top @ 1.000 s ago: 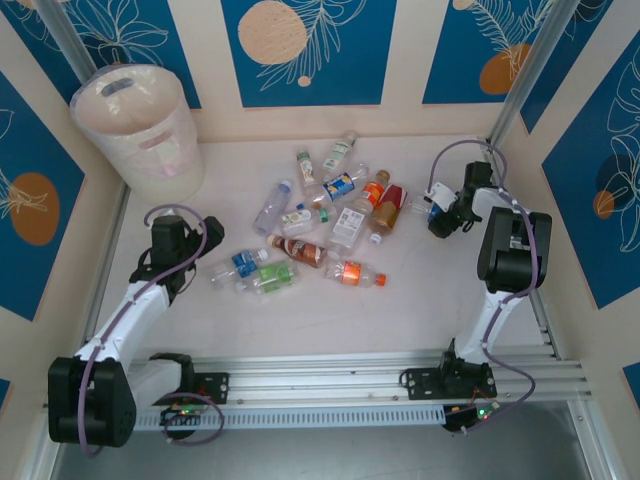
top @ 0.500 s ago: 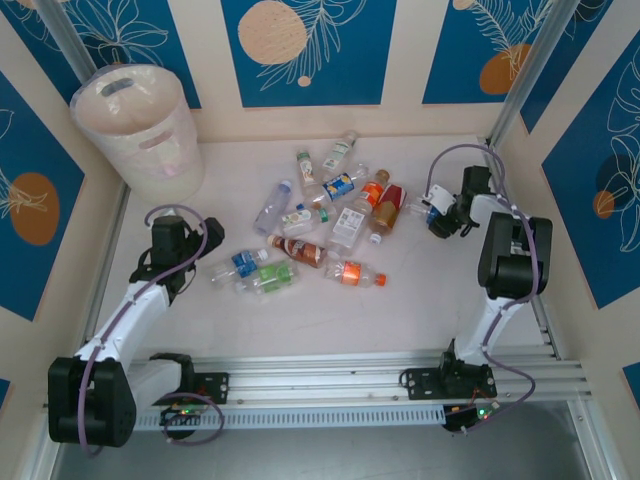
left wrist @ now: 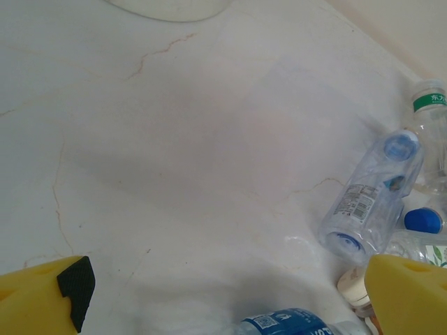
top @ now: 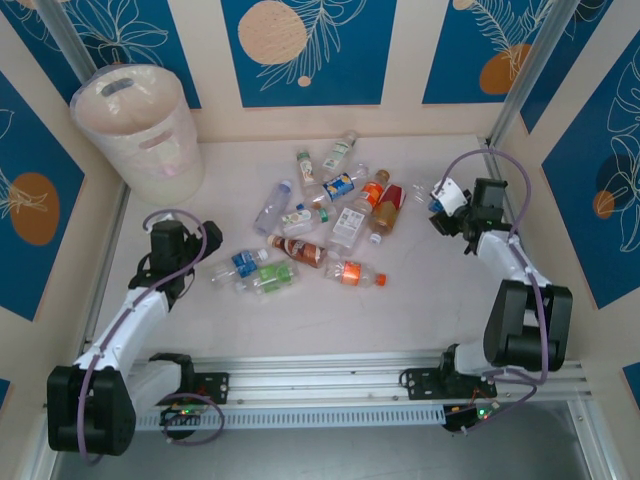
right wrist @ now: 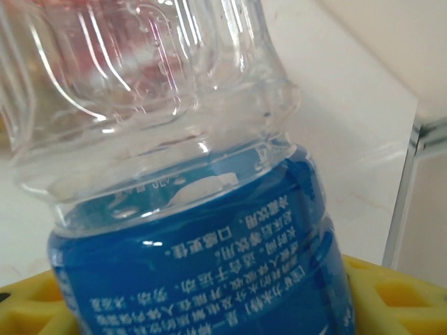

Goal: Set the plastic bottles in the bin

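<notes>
Several plastic bottles [top: 330, 215] lie scattered in the middle of the table. The bin [top: 140, 125] stands in the far left corner. At the right, my right gripper [top: 447, 205] is shut on a clear bottle with a blue label [top: 446, 195]. In the right wrist view that blue-label bottle [right wrist: 195, 265] sits between the yellow fingers [right wrist: 394, 293]. My left gripper [top: 178, 258] stands open just left of the pile, nothing between its fingers [left wrist: 408, 293]. A blue-label bottle [left wrist: 293, 324] lies just ahead of it, and a clear bottle with a blue base [left wrist: 370, 199] lies to its right.
The base of the bin [left wrist: 167, 5] shows at the top of the left wrist view, across bare marble table [left wrist: 174, 139]. Walls close the table at the back and sides. A metal rail [top: 380, 375] runs along the near edge.
The right gripper has closed on the blue-label bottle and raised it a little, with its arm folding back and up. The left arm has barely shifted.
</notes>
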Motion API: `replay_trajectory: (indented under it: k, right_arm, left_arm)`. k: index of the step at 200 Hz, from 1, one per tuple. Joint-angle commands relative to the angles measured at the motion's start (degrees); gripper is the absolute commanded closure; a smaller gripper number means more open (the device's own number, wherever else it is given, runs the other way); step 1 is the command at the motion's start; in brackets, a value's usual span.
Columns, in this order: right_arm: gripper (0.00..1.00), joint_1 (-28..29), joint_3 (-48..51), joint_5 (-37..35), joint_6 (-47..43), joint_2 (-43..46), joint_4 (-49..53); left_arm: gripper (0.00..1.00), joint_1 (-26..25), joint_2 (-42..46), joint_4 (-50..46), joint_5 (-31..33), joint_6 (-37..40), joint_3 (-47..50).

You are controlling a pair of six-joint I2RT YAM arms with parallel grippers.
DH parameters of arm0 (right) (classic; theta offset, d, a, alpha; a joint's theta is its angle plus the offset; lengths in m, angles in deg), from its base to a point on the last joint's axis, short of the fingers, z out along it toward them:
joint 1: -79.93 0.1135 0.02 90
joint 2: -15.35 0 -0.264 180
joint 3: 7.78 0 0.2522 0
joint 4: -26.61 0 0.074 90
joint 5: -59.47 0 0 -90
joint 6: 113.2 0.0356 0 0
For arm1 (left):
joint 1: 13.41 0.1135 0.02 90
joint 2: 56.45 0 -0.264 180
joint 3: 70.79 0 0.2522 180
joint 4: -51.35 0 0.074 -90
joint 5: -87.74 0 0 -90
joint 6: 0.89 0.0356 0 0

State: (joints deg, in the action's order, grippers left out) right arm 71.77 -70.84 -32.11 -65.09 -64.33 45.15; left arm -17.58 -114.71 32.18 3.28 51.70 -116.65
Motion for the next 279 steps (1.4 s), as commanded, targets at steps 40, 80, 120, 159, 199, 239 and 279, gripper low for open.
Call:
replay_trajectory:
  k: [40,80,120,159,199,239,279]
  right_arm:
    - [0.6,10.5,2.6,8.5,28.0,6.6,-7.1]
    - [0.58,12.6,3.7,18.9,45.6,12.8,-5.5]
    - [0.56,16.0,9.2,22.6,61.8,15.0,-8.9]
    - [0.56,23.4,17.1,18.9,74.8,12.1,-27.4]
    - [0.55,31.6,11.1,17.9,76.4,4.7,-21.8]
    - [0.56,37.5,8.0,17.8,78.0,-0.5,-23.4]
    - [0.55,39.8,9.4,18.1,79.5,-2.4,-30.8]
  left_arm:
    - [0.0,0.8,0.6,5.2,-3.3,-2.1,1.3]
    - [0.0,-3.8,-3.3,8.5,-10.5,0.4,-3.1]
    - [0.0,-14.1,-10.2,18.6,-17.1,5.0,-7.9]
    - [0.0,-20.5,-19.2,25.9,-34.6,4.6,-15.3]
    - [0.0,-25.1,-24.8,28.6,-39.2,3.8,-21.0]
    - [0.0,-28.0,-26.8,27.9,-31.5,4.3,-22.6]
    - [0.0,-28.1,-29.4,24.6,-26.9,2.9,-24.4]
